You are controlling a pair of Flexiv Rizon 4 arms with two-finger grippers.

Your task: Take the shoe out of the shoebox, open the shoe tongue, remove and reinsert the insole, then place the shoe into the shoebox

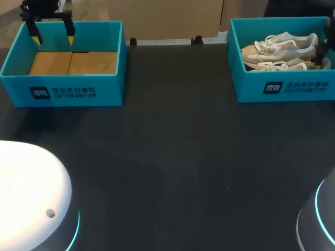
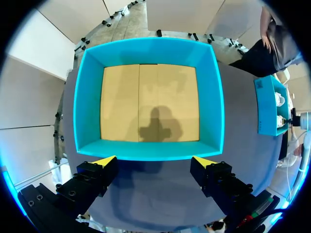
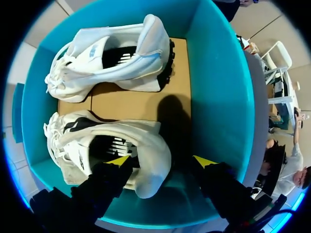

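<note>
Though poised over the right box (image 1: 285, 89), not yet gripping: task barely begun, nothing lifted out.

Found at the far right corner of the surface (image 1: 172, 157): two shoes lying side by side inside that box, so removal, tongue, insole and return all left to do, judging by this. Right claw (image 3: 161, 161) spread wide and empty, hanging just above the heel of one shoe (image 3: 150, 145), with one yellow tip over its opening and the other off the heel, toward the box wall; second shoe (image 3: 121, 53) farther ahead. Left claw (image 1: 53, 37) likewise wide open and empty, over the empty left box (image 1: 63, 90) at the far left corner, well apart from both shoes.
</note>
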